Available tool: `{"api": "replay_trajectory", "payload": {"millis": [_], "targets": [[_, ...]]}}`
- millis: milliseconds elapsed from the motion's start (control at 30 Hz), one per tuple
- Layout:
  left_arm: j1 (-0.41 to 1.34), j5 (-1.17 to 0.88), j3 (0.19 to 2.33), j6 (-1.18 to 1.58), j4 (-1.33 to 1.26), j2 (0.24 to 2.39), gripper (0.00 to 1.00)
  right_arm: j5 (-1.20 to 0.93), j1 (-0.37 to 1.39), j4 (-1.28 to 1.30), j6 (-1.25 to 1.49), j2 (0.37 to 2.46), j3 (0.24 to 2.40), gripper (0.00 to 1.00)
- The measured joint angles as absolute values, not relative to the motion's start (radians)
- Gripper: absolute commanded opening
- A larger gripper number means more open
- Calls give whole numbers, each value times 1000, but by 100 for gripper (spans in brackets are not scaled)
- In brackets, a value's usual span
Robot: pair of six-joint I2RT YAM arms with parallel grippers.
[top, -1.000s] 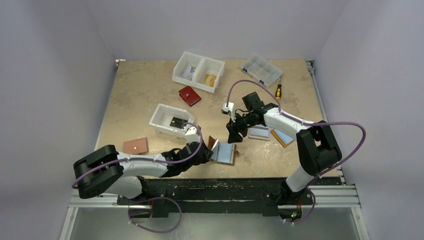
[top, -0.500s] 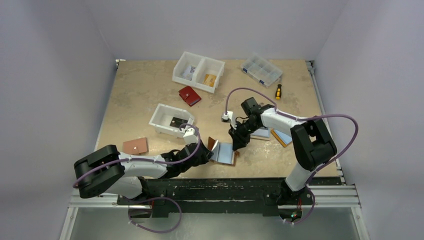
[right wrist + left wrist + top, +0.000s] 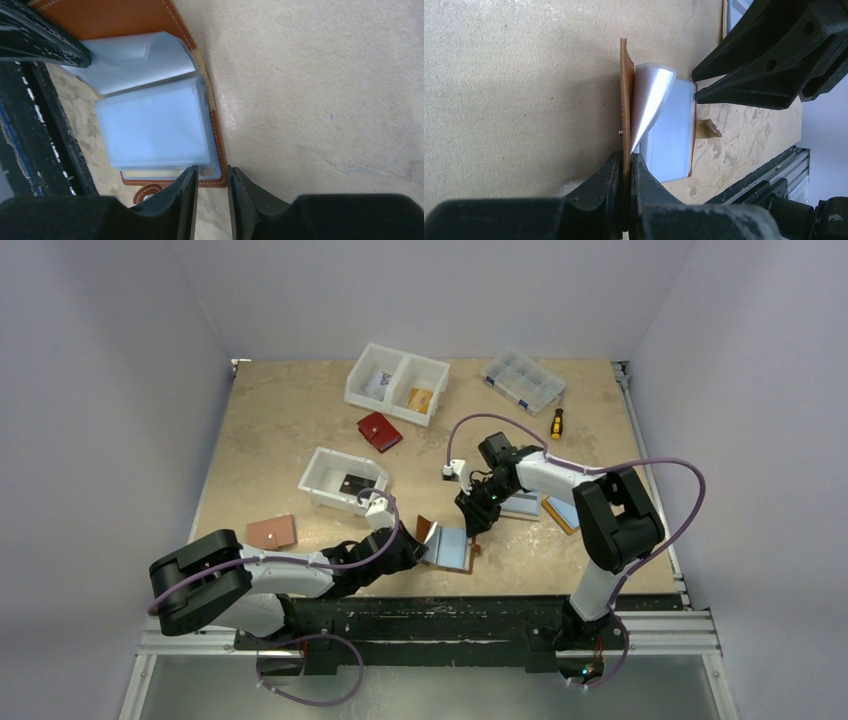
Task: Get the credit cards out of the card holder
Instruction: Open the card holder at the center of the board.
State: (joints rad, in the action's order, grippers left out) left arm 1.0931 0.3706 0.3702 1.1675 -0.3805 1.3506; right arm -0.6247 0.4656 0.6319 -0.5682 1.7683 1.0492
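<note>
Left hand [image 3: 625,159] is pinching the card holder's [image 3: 627,85] raised flap, keeping it upright. Right hand [image 3: 212,175] is hovering over the opposite edge, fingers slightly parted, grasping nothing.

card holder [image 3: 155,125] pocket contents unclear, top cropped

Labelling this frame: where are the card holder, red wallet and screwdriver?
card holder [image 3: 452,548], top view, on its light-blue inner panel.
red wallet [image 3: 379,431], top view, middle of its cover.
screwdriver [image 3: 556,423], top view, on its yellow handle.
</note>
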Motion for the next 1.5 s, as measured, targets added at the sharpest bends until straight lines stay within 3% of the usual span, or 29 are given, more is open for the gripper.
{"api": "replay_trajectory", "payload": {"millis": [433,867,1167,1500], "targets": [[1088,358,370,1166,-405,1397,0,-472,545,589,-561,1716,1007,32],[1083,338,370,1139,-434,1412,0,-465,593,608,-553,1715,1047,41],[1076,325,368,1133,-441,1414,0,-488,593,614,-544,1714,1052,42],[1074,307,361,1133,-472,1414,0,-575,575,614,-562,1613,1053,52]]}}
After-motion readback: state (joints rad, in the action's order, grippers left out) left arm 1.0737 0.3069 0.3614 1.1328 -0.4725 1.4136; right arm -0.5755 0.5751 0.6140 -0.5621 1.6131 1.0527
